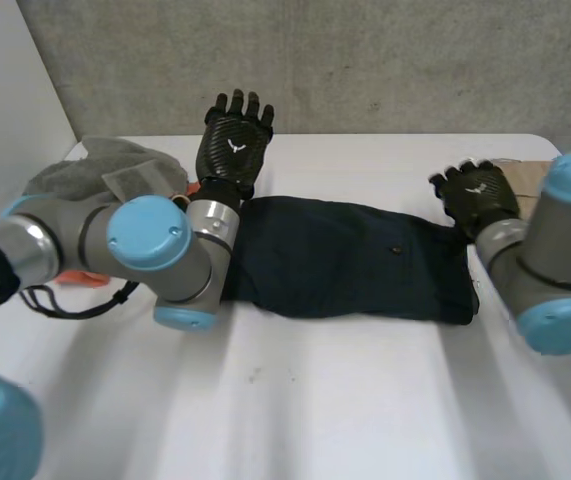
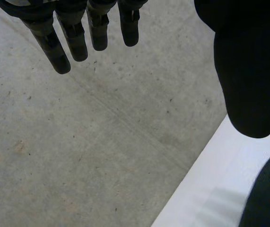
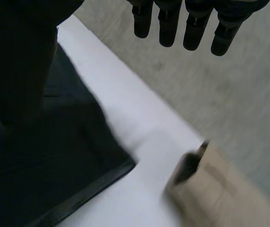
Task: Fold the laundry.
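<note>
A grey pile (image 1: 105, 170) is lying at the far left of the table (image 1: 315, 400). The left hand (image 1: 235, 140) is hovering just beyond the left end of the dark cloth (image 1: 345, 260), its fingers straight and apart, holding nothing. The cloth is lying across the table's middle as a long flat band, seemingly already folded once. The right hand (image 1: 475, 195) is hanging at the cloth's right end, likewise spread and empty, with a tan item (image 1: 523, 178) just beside it.

The risks I am seeing:
- The left forearm, sitting low over the cloth's end, could drag and skew the layers.
- A shallow pinch could lift only the top layer and open the fold.
- The right hand could snag the tan item.
</note>
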Motion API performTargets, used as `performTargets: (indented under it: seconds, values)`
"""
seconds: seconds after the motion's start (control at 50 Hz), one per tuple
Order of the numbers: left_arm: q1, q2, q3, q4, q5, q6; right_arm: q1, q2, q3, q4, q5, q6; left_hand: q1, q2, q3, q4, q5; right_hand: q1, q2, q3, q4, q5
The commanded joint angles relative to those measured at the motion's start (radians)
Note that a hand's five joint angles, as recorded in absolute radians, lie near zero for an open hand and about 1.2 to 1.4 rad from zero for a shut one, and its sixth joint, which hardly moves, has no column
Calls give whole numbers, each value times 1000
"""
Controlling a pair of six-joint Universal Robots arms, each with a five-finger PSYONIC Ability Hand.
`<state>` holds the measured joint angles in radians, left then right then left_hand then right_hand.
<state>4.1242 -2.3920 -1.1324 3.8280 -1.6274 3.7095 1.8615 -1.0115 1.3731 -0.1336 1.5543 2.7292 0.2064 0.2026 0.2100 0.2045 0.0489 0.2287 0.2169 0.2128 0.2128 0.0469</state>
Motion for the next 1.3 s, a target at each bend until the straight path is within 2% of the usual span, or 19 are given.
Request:
performTargets:
  seconds: [0.02, 0.16, 0.24, 0.28, 0.3, 0.38, 0.42, 0.58, 0.66, 0.76, 0.8, 0.88, 0.98, 1.02, 1.04, 1.08, 1.16, 1.26, 1.3]
  values:
    - [-12, 91, -157, -8, -5, -57, -56, -47, 89, 169, -104, 112, -32, -28, -36, -30, -49, -12, 0, 4, 4, -5]
    - [-12, 105, -210, -16, -6, -71, -61, -13, 124, 152, -118, 107, -32, -28, -36, -30, -49, 129, 141, 145, 145, 136]
    - [-13, 105, -221, -16, -8, -72, -61, 19, 126, 121, -117, 107, -32, -28, -36, -30, -49, 492, 504, 508, 508, 500]
    - [-16, 106, -222, -18, -8, -75, -65, 21, 127, 101, -114, 107, -32, -28, -36, -30, -49, 1066, 1078, 1082, 1082, 1074]
    - [-18, 108, -224, -18, -9, -75, -68, 21, 129, 95, -109, 106, -32, -28, -36, -30, -49, 1167, 1178, 1182, 1182, 1174]
    - [-19, 131, -236, -18, -19, -77, -99, 4, 145, 77, -74, 70, -32, -28, -36, -30, -49, 1168, 1179, 1183, 1183, 1175]
    - [-19, 151, -248, -18, -22, -77, -120, -30, 170, 66, -46, -15, -32, -28, -36, -30, -49, 1168, 1179, 1183, 1183, 1175]
    - [-13, 229, -309, -18, -22, -79, -165, -104, 193, -4, 52, -526, -32, -28, -36, -30, -49, 1168, 1179, 1183, 1183, 1175]
    - [-10, 257, -339, -18, -22, -80, -81, -113, 189, -139, 44, -673, -32, -28, -36, -30, -49, 1168, 1179, 1183, 1183, 1175]
    - [-2, 286, -368, -18, -23, -97, 117, -98, 179, -285, -60, -738, -32, -28, -36, -30, -49, 1168, 1179, 1183, 1183, 1175]
    - [5, 297, -380, -18, -23, -111, 194, -78, 193, -322, -173, -743, -32, -28, -36, -30, -49, 1168, 1179, 1183, 1183, 1175]
    - [11, 306, -386, -18, -23, -128, 289, 12, 186, -328, -382, -758, -32, -28, -36, -30, -49, 1168, 1179, 1183, 1183, 1175]
    - [13, 309, -388, -18, -23, -131, 321, 88, 169, -325, -491, -778, -32, -28, -36, -30, -49, 1163, 1175, 1179, 1179, 1170]
    - [11, 310, -386, -18, -23, -131, 321, 83, 165, -324, -499, -766, -32, -28, -36, -30, -49, 739, 751, 755, 755, 747]
    - [11, 312, -385, -18, -23, -131, 323, 73, 173, -328, -505, -754, -32, -28, -36, -30, -49, 275, 287, 291, 291, 282]
    - [11, 315, -382, -18, -23, -131, 321, 60, 185, -336, -497, -731, -32, -28, -36, -30, -49, -54, -42, -38, -38, -47]
    - [14, 318, -354, -15, -23, -131, 288, -34, 219, -333, -484, -567, -32, -28, -36, -30, -49, -54, -42, -38, -38, -47]
    - [10, 318, -291, -24, -23, -135, 248, -221, 287, -328, -424, -104, -32, -28, -36, -30, -49, -54, -42, -38, -38, -47]
    - [4, 317, -264, -34, -22, -155, 225, -257, 291, -327, -408, 18, -32, -28, -36, -30, -49, -54, -42, -38, -38, -47]
